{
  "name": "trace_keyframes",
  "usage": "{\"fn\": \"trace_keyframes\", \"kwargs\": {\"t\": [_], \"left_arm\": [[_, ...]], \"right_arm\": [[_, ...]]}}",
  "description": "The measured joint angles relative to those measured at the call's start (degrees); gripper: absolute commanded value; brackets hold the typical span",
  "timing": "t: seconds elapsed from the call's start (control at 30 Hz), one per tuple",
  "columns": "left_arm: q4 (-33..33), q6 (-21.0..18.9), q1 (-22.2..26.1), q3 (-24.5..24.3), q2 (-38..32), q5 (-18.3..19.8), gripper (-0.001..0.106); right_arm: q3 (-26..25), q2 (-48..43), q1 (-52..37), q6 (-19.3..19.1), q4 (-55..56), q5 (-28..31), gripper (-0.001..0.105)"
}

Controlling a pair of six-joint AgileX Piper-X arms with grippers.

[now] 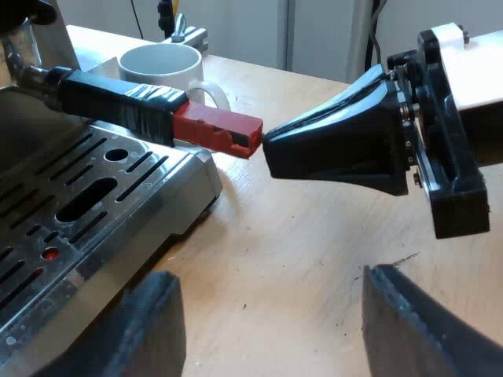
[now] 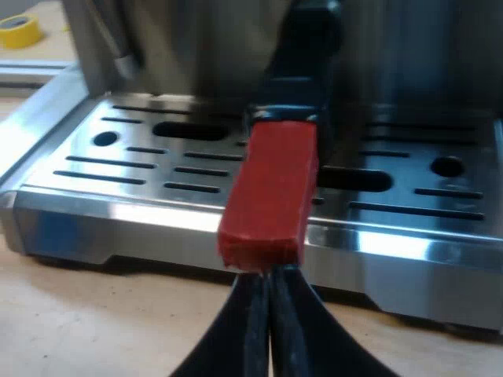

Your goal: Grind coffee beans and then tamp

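Note:
The holder's dark handle [image 1: 118,100] is locked into the espresso machine's front and sticks out over the slotted metal drip tray [image 1: 94,196]. Its red end [image 1: 220,127] points at my right gripper [image 1: 266,148]. In the right wrist view, my right gripper [image 2: 266,275] is shut, its fingertips pressed together and touching the underside of the red end's tip [image 2: 271,196]. My left gripper [image 1: 267,276] hovers open above the wooden table, a short way from the handle, with nothing between its fingers.
A white mug [image 1: 161,67] stands on the table just behind the handle. The drip tray's edge [image 2: 157,206] juts out over the table. A steam wand [image 2: 118,47] hangs over the tray. A yellow tape roll [image 2: 20,30] lies beyond the machine.

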Motion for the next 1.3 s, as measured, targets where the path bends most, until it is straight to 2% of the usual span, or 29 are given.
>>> {"fn": "trace_keyframes", "kwargs": {"t": [0.43,0.67,0.8,0.93,1.3], "left_arm": [[0.0,0.0,0.0,0.0,0.0,0.0,0.052],[0.0,0.0,0.0,0.0,0.0,0.0,0.052],[0.0,0.0,0.0,0.0,0.0,0.0,0.052],[0.0,0.0,0.0,0.0,0.0,0.0,0.052],[0.0,0.0,0.0,0.0,0.0,0.0,0.052]], "right_arm": [[0.0,0.0,-1.0,-1.1,-0.9,1.2,0.001],[0.3,0.0,-2.9,-1.3,-2.2,-0.8,0.001],[0.3,0.0,-3.1,-3.8,-2.8,-2.1,0.001],[0.6,0.0,-3.4,-4.5,-3.3,-2.6,0.001],[0.2,0.0,-1.8,-4.0,0.6,-1.6,0.001]]}}
